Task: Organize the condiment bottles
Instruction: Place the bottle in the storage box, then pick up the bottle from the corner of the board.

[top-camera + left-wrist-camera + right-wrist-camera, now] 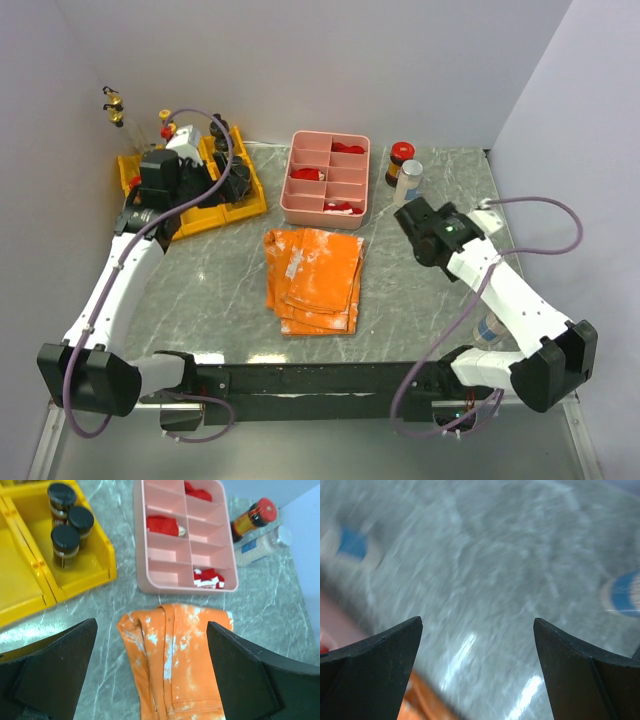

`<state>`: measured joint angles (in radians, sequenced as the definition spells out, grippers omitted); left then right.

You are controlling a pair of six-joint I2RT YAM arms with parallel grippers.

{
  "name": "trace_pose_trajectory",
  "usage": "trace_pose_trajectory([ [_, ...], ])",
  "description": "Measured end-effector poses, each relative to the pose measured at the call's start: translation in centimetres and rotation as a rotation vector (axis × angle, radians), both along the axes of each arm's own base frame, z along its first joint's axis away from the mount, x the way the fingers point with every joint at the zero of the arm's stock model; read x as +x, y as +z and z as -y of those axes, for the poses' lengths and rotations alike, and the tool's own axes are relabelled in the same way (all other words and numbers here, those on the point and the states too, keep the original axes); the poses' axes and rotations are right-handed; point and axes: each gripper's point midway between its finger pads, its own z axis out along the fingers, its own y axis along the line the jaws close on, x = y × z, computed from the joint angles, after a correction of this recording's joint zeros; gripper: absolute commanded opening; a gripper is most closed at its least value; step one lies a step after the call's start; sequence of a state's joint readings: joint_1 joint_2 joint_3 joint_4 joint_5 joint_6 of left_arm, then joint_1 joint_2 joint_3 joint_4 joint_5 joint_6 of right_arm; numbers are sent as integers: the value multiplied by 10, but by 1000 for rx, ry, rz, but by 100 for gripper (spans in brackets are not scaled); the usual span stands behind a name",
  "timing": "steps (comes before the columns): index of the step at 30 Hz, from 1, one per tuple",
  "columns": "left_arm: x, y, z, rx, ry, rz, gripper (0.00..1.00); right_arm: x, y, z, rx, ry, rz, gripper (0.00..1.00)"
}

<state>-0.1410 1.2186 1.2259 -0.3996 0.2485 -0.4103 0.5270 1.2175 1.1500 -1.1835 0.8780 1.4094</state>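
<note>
Evidently between placements: left gripper (152,625) and right gripper (477,621) gape empty; next, right should grasp the blue-and-white-labelled bottle at the table's (230,290) near right.

place: robot lab cell | evidence: bare white walls (300,60); marbled table (420,295); bolted arms (118,288)

3 jars (65,539) have black caps; bins (20,587) yellow, tray (167,556) pink, cloth (175,655) white-blotched orange, table (280,615) grey-marbled.

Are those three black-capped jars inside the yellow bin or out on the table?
Inside. The three black-capped jars stand upright together within the walls of the yellow bin.
</note>
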Motion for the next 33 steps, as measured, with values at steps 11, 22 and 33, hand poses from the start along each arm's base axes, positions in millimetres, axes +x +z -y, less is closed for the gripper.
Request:
trace_pose_trajectory([
  [11,-11,-24,20,11,-48,-21,96,-75,-13,111,-14,-448,2,100],
  [22,-10,-21,20,23,-37,-2,96,-121,-33,150,-56,-616,-77,100],
  [33,-7,-21,15,40,-8,2,96,-123,-33,156,-50,-615,-79,100],
])
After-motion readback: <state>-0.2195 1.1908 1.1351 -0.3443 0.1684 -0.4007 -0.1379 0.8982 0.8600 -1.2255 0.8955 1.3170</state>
